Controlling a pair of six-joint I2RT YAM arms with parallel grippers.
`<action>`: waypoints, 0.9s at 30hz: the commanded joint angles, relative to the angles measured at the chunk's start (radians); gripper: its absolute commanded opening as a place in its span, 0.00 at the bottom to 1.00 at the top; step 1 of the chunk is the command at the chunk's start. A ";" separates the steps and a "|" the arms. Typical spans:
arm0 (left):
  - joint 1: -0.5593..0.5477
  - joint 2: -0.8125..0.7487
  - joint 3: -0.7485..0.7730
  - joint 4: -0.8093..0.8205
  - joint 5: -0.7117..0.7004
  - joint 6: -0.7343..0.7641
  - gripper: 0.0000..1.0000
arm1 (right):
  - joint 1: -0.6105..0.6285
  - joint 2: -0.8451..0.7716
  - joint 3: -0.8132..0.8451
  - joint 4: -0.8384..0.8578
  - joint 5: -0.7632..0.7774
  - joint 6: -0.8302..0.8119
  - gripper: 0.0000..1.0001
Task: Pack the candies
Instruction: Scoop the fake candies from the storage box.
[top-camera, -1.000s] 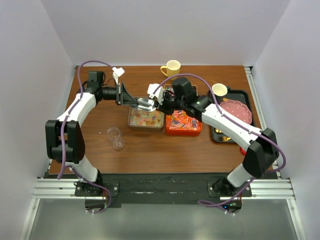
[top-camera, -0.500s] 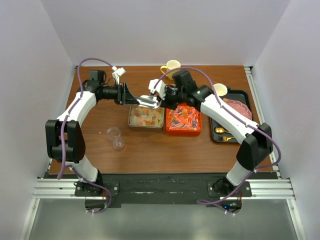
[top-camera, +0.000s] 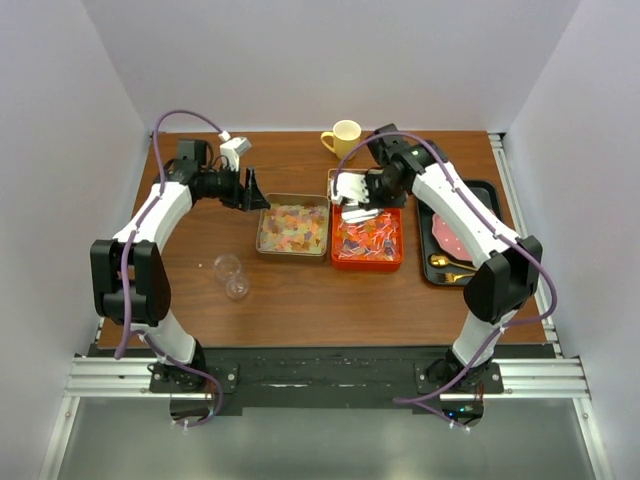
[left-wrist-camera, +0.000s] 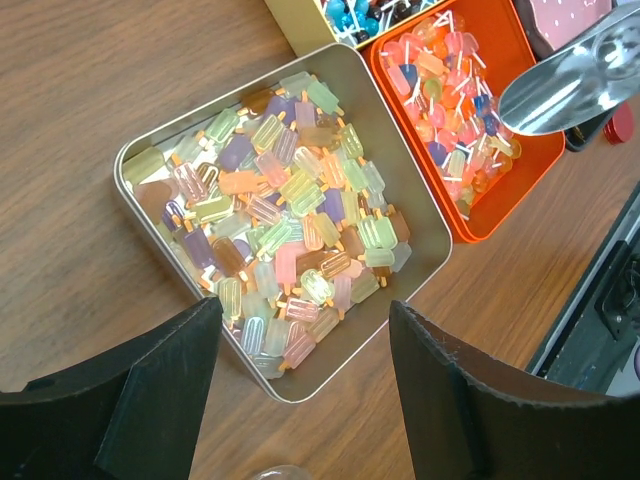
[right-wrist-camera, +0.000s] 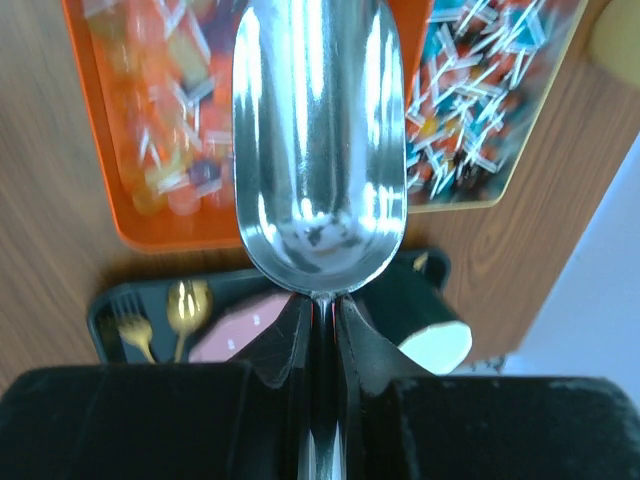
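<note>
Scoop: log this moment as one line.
right end effector: shut on scoop | scoop: empty, over orange tray edge | left end effector: open, near silver tray

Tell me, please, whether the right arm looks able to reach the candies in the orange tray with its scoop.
Probably yes: the right gripper is shut on the empty scoop, which hangs just above the orange tray, and nothing lies between it and the candies there. The left gripper stands aside.

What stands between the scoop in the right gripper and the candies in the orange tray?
Nothing visible. The right gripper holds the empty scoop over the edge of the orange tray. Its candies lie uncovered, with nothing across them.
</note>
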 joint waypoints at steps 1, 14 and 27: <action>0.004 -0.003 -0.029 0.049 0.001 -0.023 0.72 | 0.004 0.014 -0.047 -0.083 0.239 -0.136 0.00; 0.004 -0.065 -0.112 0.092 0.006 -0.033 0.71 | 0.001 0.122 -0.078 0.049 0.512 -0.198 0.00; 0.004 -0.111 -0.160 0.112 0.020 -0.063 0.70 | 0.040 0.168 -0.193 0.252 0.609 -0.332 0.00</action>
